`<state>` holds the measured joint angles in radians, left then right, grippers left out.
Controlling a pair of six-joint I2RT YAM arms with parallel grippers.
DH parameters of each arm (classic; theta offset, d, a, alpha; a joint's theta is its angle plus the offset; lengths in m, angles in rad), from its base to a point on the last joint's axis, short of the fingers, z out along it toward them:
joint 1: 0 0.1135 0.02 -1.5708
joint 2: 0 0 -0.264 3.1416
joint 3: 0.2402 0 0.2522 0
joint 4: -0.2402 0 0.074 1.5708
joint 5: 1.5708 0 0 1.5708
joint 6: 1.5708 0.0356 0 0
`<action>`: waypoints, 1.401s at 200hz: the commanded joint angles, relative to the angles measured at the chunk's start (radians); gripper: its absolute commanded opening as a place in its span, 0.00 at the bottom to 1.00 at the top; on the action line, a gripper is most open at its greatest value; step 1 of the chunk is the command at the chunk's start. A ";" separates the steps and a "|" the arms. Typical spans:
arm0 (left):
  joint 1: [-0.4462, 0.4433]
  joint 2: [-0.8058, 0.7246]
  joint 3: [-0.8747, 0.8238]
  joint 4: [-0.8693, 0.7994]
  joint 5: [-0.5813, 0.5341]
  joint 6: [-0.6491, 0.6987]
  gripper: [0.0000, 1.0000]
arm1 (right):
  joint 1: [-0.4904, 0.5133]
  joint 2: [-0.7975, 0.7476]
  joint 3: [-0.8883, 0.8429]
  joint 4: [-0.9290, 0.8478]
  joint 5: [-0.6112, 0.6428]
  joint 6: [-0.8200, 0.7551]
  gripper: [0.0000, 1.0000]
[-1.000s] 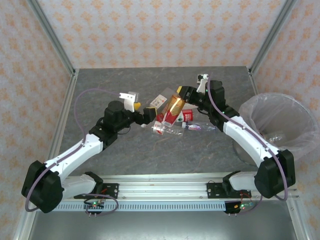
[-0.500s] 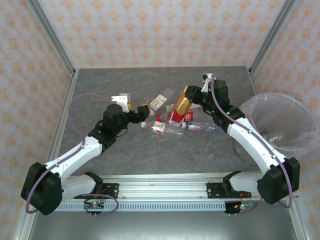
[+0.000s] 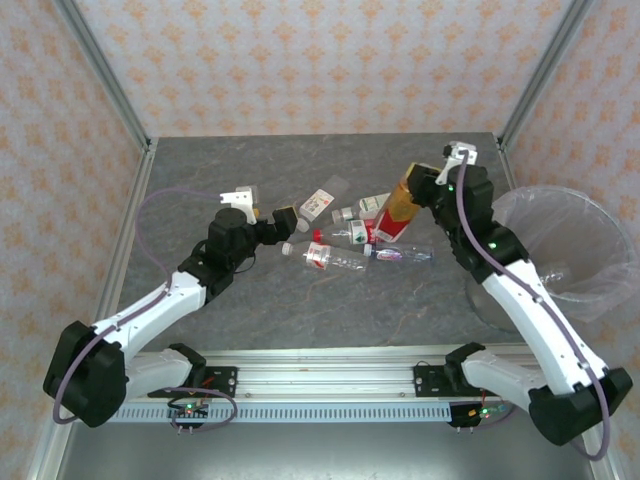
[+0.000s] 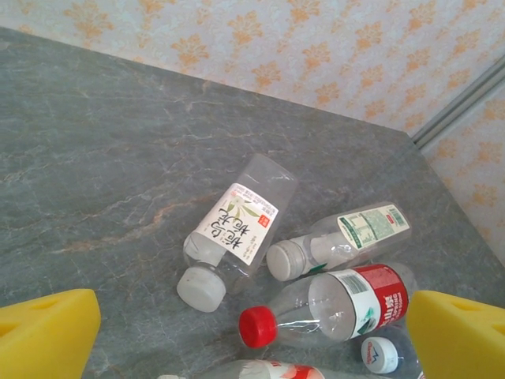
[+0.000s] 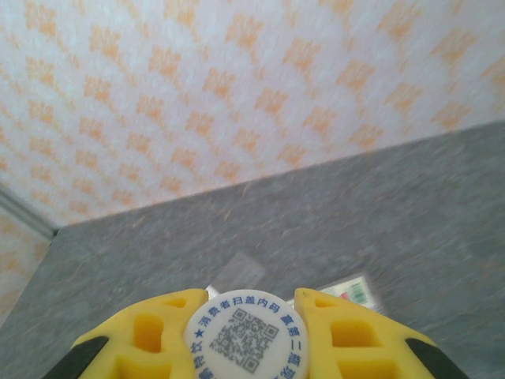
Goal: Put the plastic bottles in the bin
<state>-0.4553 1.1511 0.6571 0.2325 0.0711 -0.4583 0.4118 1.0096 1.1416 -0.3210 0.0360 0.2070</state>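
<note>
Over the table point(image 3: 300, 310), my right claw point(image 3: 410, 192) clamps a gold-and-red-labelled bottle point(image 3: 397, 212) short of the bin point(image 3: 590, 215); its white cap point(image 5: 241, 333) shows a QR code ringed with Chinese characters. My left claw point(image 3: 277, 220) gapes wide by the loose bottles point(image 4: 339, 300) lying there, one white label point(image 4: 237, 223) in Chinese script.

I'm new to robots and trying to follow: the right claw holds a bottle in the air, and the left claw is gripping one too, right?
Not quite. The left claw is open and empty above the bottles lying on the table, as the left wrist view shows. The right claw does hold a bottle in the air.
</note>
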 commanded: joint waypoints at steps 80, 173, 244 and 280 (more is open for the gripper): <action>0.017 0.073 0.017 0.022 -0.013 -0.045 1.00 | -0.006 -0.240 0.118 -0.207 0.500 -0.235 0.00; 0.017 0.136 0.063 0.024 0.010 -0.058 1.00 | -0.048 -0.362 0.071 0.161 0.924 -0.664 0.00; 0.017 0.157 0.071 0.015 0.025 -0.071 1.00 | -0.177 -0.321 -0.042 0.285 0.939 -0.788 0.00; 0.017 0.175 0.089 0.003 0.036 -0.069 1.00 | -0.437 -0.258 -0.073 0.194 0.835 -0.671 0.00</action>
<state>-0.4442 1.3087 0.6998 0.2352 0.0971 -0.5240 0.0956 0.7162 1.0821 -0.1120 0.9215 -0.4984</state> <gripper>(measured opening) 0.999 0.239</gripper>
